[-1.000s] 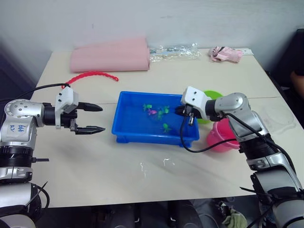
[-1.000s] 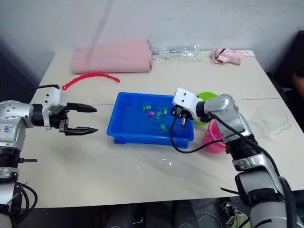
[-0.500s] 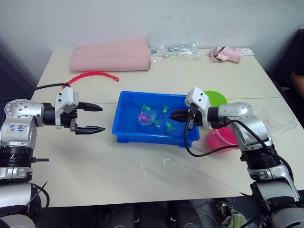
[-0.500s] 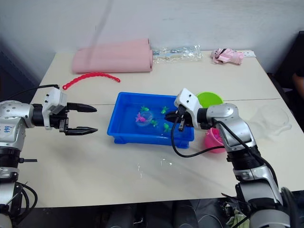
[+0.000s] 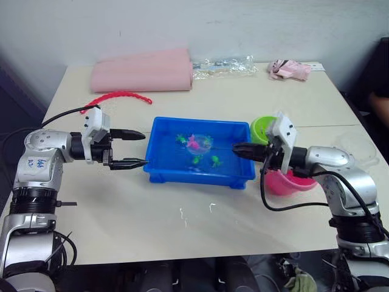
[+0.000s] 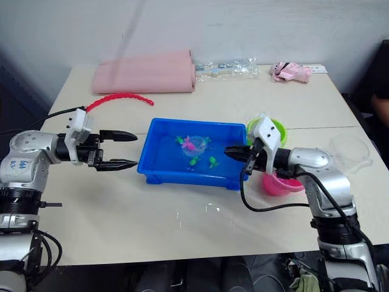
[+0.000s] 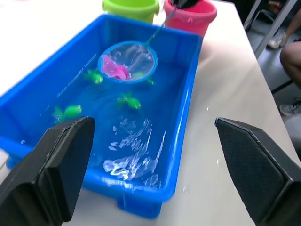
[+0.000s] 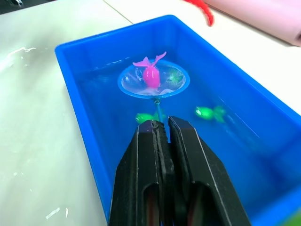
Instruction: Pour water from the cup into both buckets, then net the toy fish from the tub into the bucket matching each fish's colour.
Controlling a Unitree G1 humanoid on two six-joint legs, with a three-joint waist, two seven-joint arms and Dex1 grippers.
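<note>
1. my right gripper (image 8: 161,126) is pressed together on the thin handle of the net (image 8: 154,79), reaching over the right end of the blue tub (image 5: 159,159).
2. the net's hoop sits over the water near the middle of the tub, with a pink fish (image 8: 151,74) lying in its mesh.
3. green fish (image 8: 210,113) are loose in the water around the hoop, one of them just beside the handle.
4. my left gripper (image 5: 135,148) hovers just off the tub's left end with its fingers spread wide, holding nothing.
5. the green bucket (image 5: 262,127) and the pink bucket (image 5: 284,180) stand just beyond the tub's right end, green farther back and pink nearer, under my right forearm.
6. the clear cup (image 6: 351,148) stands on the table well to the right of the buckets.
</note>
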